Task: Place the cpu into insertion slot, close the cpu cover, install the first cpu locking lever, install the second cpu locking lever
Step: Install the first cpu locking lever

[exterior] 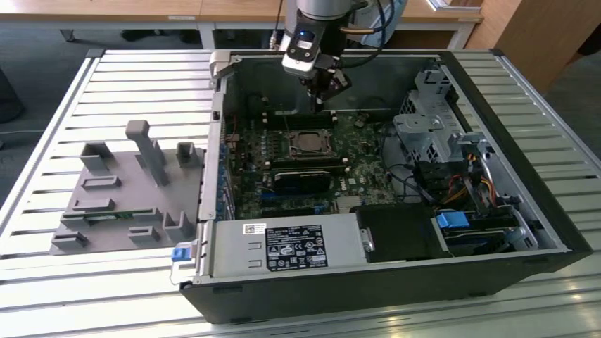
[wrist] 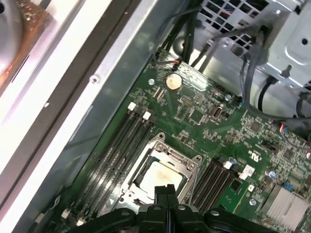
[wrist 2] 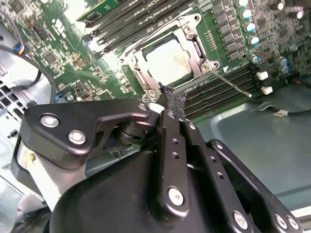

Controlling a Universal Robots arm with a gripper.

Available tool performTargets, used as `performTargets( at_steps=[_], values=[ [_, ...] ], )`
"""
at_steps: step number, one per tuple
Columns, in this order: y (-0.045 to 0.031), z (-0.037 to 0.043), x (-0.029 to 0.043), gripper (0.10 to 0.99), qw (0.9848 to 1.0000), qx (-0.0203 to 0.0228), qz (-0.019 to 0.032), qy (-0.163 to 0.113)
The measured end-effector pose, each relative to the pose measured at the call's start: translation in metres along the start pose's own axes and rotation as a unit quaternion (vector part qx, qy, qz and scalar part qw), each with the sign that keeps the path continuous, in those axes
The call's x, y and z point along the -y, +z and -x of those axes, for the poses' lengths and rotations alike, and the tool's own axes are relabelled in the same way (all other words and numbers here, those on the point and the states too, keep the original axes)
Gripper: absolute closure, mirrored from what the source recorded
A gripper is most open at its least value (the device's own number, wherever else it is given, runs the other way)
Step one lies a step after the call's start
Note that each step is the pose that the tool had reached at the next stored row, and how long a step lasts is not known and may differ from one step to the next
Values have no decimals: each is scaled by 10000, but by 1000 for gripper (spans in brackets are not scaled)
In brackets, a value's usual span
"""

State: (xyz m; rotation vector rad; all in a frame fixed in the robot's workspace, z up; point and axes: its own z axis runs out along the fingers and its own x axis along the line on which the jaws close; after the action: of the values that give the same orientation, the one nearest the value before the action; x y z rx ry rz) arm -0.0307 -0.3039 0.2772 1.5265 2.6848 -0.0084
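The cpu (wrist 2: pixel 170 60) lies flat in the socket on the green board, its silver top showing through the window of the cpu cover (wrist 2: pixel 197 46). The cover (wrist: pixel 170 155) lies down flat around the chip (wrist: pixel 160 177). The insertion slot is hidden beneath them. A thin metal locking lever (wrist 2: pixel 233 85) sticks out at a slant from one corner of the socket, over the memory slots. My gripper (wrist 2: pixel 172 96) hangs just above the socket's edge, shut, with nothing seen between its black fingertips. In the exterior view the gripper (exterior: pixel 319 100) is inside the open computer case, above the cpu (exterior: pixel 308 143).
Long black memory slots (wrist: pixel 116 145) flank the socket on both sides. A power-supply box (exterior: pixel 291 246) fills the case's near side, and a drive cage with cables (exterior: pixel 427 134) stands at the exterior view's right. A grey fixture (exterior: pixel 122 190) sits on the slatted table at the left.
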Motion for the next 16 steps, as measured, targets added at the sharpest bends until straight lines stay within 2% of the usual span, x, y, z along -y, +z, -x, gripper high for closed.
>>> performTargets(
  at_steps=[8, 16],
  values=[
    [0, 0, 0, 965, 9990, -9, 21, -444],
    [0, 0, 0, 965, 9963, -18, 42, -856]
  ],
)
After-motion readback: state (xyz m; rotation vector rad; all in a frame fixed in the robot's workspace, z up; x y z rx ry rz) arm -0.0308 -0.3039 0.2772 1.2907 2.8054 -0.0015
